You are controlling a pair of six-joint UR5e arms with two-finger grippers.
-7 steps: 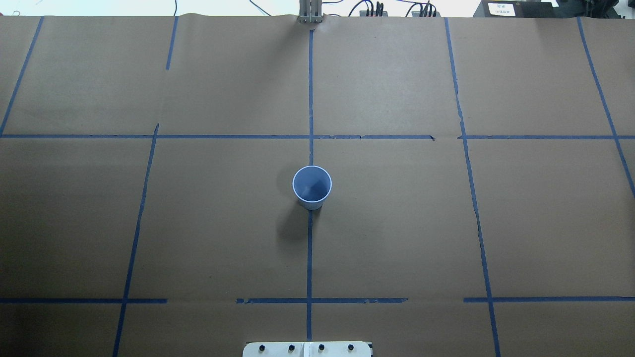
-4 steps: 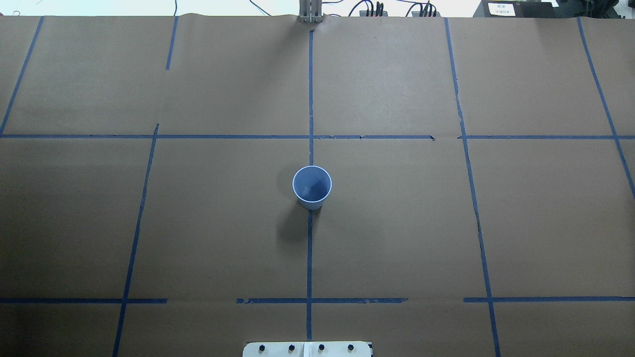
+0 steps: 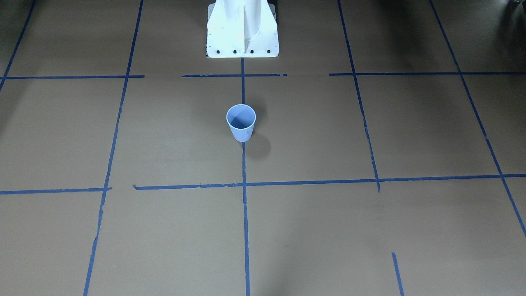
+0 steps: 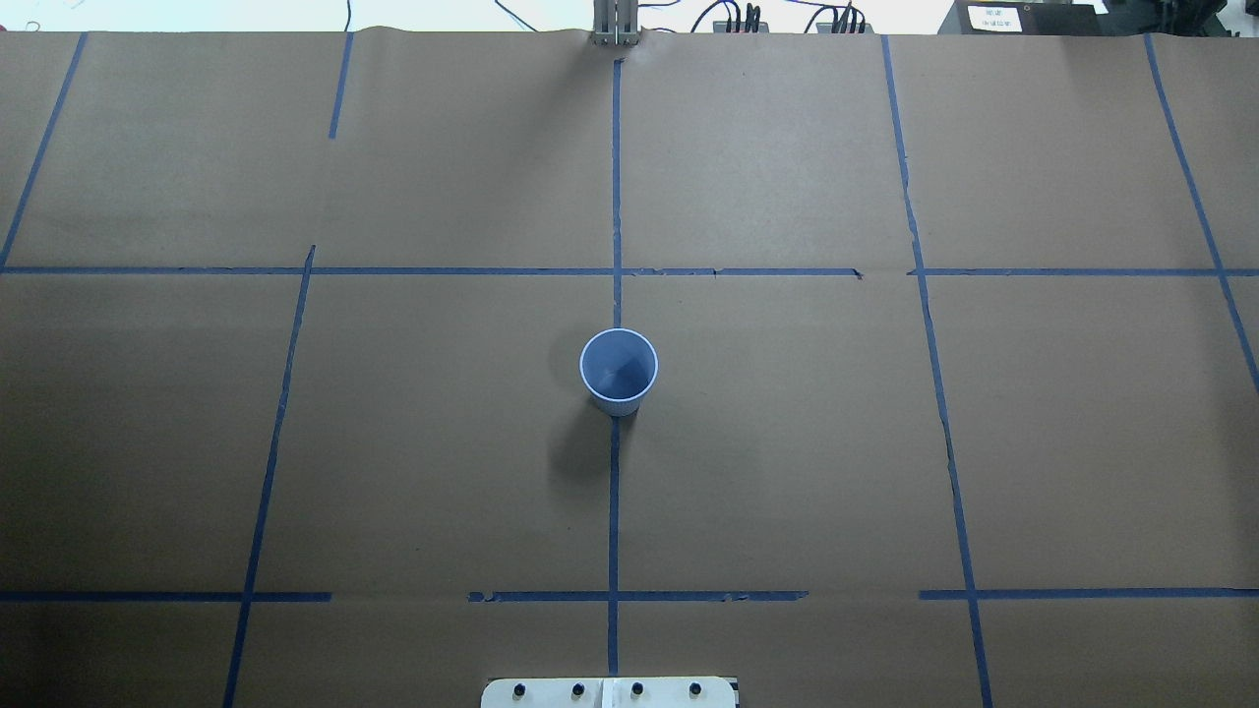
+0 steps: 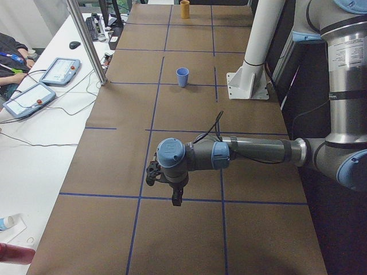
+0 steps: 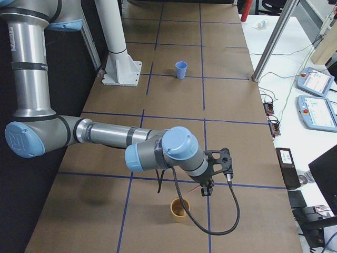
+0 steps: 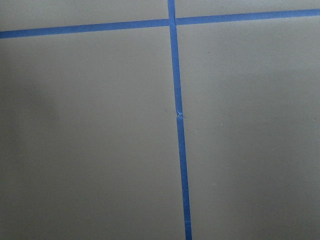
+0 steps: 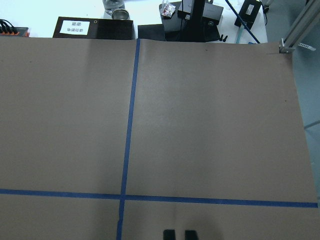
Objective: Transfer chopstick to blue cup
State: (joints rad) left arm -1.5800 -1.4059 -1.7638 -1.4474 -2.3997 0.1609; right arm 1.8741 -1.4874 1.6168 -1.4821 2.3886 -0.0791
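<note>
The blue cup (image 4: 618, 369) (image 3: 241, 122) (image 5: 182, 76) (image 6: 181, 69) stands upright and empty on the table's centre line. The chopstick shows as a thin pink stick at my right gripper. My right gripper (image 6: 207, 191) (image 8: 179, 234) hangs at the table's right end, just above and beside a small brown cup (image 6: 178, 208); its two dark fingertips (image 8: 169, 234) sit close together with the chopstick held between them. My left gripper (image 5: 176, 200) points down over bare paper at the table's left end, and I cannot tell whether it is open or shut. Neither arm shows in the overhead view.
Brown paper with blue tape lines covers the table (image 4: 787, 442). The white robot base (image 3: 242, 33) stands behind the cup. Teach pendants (image 5: 63, 69) and cables lie on the side table. A metal post (image 5: 86, 40) stands at the table's far edge.
</note>
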